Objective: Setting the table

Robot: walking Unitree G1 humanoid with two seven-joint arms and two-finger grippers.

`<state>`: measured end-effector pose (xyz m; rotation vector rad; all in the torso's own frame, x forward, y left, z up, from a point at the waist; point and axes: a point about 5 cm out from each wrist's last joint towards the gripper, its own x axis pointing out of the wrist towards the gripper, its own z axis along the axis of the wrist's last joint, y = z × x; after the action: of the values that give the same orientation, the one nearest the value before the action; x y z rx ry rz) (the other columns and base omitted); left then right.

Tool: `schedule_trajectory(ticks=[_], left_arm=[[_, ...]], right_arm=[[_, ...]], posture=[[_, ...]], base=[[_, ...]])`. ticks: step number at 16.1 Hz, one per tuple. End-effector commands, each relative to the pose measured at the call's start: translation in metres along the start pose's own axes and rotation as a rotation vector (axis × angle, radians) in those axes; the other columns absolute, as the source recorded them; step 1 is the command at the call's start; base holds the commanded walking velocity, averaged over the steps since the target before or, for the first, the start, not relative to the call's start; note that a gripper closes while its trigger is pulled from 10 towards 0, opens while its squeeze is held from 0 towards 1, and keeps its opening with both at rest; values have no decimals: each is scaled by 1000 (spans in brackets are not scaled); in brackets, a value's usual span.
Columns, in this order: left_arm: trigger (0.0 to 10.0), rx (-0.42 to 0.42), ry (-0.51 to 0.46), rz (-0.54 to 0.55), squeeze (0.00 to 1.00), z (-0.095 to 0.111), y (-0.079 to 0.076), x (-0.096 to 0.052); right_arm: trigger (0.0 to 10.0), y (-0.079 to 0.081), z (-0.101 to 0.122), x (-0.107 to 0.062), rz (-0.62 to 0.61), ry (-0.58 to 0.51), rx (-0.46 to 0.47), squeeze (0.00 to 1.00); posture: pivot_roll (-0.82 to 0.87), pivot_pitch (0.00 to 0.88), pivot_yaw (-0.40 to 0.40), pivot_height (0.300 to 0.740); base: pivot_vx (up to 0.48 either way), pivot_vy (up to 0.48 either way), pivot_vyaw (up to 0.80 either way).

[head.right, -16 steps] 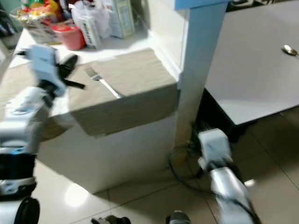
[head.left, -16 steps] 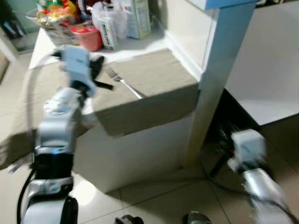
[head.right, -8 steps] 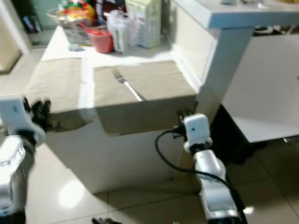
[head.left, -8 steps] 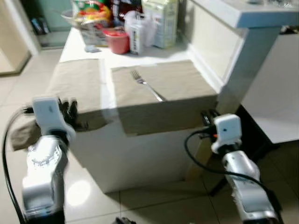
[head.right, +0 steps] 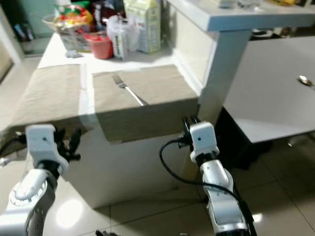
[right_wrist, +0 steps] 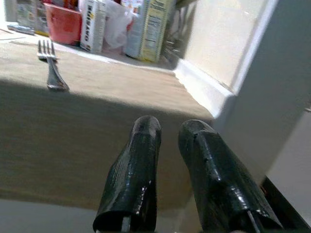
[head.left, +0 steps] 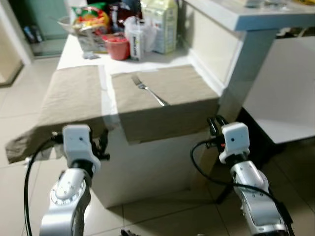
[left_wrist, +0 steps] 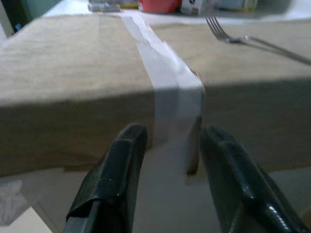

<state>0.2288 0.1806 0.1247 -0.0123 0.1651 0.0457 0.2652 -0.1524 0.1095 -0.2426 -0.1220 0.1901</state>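
Observation:
A silver fork [head.left: 150, 92] lies at a slant on the right of two beige placemats [head.left: 170, 91] on a white table [head.left: 106, 93]. The left placemat [head.left: 71, 98] is bare and hangs over the front edge. My left gripper [left_wrist: 172, 133] hovers open and empty just in front of the table's front edge, facing the white strip between the mats. Over by the table's front right corner, my right gripper [right_wrist: 169, 127] is shut on nothing, below the right mat's overhang. The fork [right_wrist: 51, 73] is well beyond it.
At the table's far end stand a red cup [head.left: 118, 46], a bagged container [head.left: 135, 37], a carton [head.left: 165, 24] and a basket of snacks [head.left: 88, 22]. A white pillar [head.left: 246, 64] rises at the right. Beyond it a second white table [head.right: 275, 98] carries a spoon [head.right: 305, 81].
The camera has swung and steadied. My left arm has come down from over the table near the fork to in front of its front edge. My right arm has risen to the table's corner.

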Motion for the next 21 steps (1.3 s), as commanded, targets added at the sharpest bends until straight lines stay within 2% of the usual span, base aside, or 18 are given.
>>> schedule_trajectory(ticks=[1, 4, 8, 11, 12, 17, 19, 20, 21], left_arm=[[10000, 6, -10, 34, 1000, 2, 2, 0], [10000, -20, -41, 74, 1000, 6, 5, 3], [10000, 17, -52, 52, 1000, 10, 3, 10], [10000, 17, -41, 84, 1000, 9, 10, 11], [10000, 7, -36, 101, 0, 8, 12, 11], [10000, -82, -40, 94, 0, 8, 6, 13], [10000, -75, -36, 83, 0, 9, 1, 17], [10000, -72, -44, 83, 0, 10, 0, 18], [10000, -80, -52, 84, 0, 11, -1, 19]], right_arm=[[10000, -1, 5, 1, -4, -29, 9, 0], [10000, 1, 4, 2, 10, -28, 12, 0], [10000, 4, 3, 7, 16, -22, 21, 0], [10000, 7, 3, 8, 28, -19, 28, 0], [10000, 7, 2, 7, 29, -16, 30, 0], [10000, 11, 1, 5, 42, -13, 44, 0], [10000, 8, 1, 6, 13, -16, 66, 0], [10000, 8, 0, 7, 16, -2, 64, 1000], [10000, 9, -2, 8, 29, 14, 60, 1000]], posture=[[-78, 0, 50, 740], [-75, 0, 47, 740], [-63, 0, 40, 740], [-66, 0, 46, 740], [-68, 0, 47, 740], [-83, 0, 53, 740], [-87, 0, 55, 740], [-88, 0, 54, 740], [-88, 0, 54, 740]], base=[[0, 0, 0], [0, 0, 0], [0, 0, 0], [0, 0, 0], [0, 0, 0], [0, 0, 0], [0, -480, 0], [0, -472, 0], [0, -428, 0]])
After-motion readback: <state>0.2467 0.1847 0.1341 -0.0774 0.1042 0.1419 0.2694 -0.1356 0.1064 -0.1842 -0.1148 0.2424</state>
